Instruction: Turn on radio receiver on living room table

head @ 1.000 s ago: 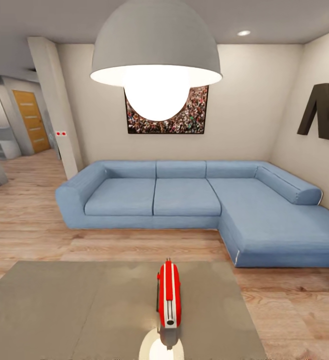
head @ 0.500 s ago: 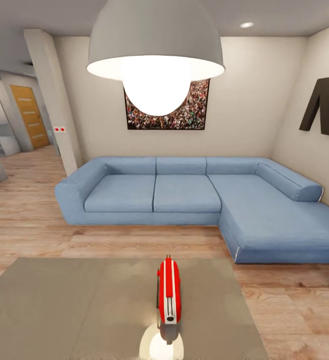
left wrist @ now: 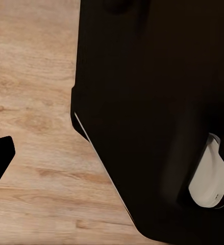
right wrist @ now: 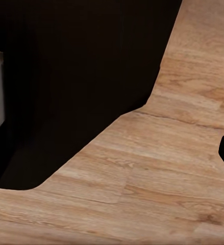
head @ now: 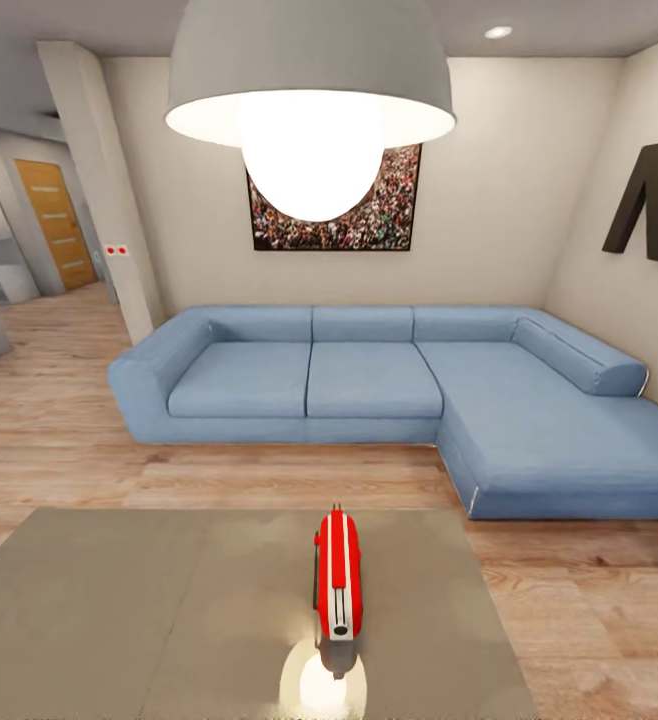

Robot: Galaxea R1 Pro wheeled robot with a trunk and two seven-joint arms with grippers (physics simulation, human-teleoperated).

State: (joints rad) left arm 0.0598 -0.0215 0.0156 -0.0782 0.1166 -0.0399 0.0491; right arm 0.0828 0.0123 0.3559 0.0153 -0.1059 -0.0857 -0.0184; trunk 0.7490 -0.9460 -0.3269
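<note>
Head view: radio receiver (head: 338,585) lies on the table (head: 119,600), blue sofa (head: 369,390) beyond, pendant lamp (head: 310,95) overhead; whether the grippers are apart or together cannot be told.

The radio receiver (head: 338,585) lies on the table (head: 149,610); the sofa (head: 389,390) stands behind

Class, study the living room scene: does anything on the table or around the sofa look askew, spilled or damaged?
Nothing stands out. The radio receiver stands upright on the table, the sofa sits tidy, and the framed picture hangs level.
</note>
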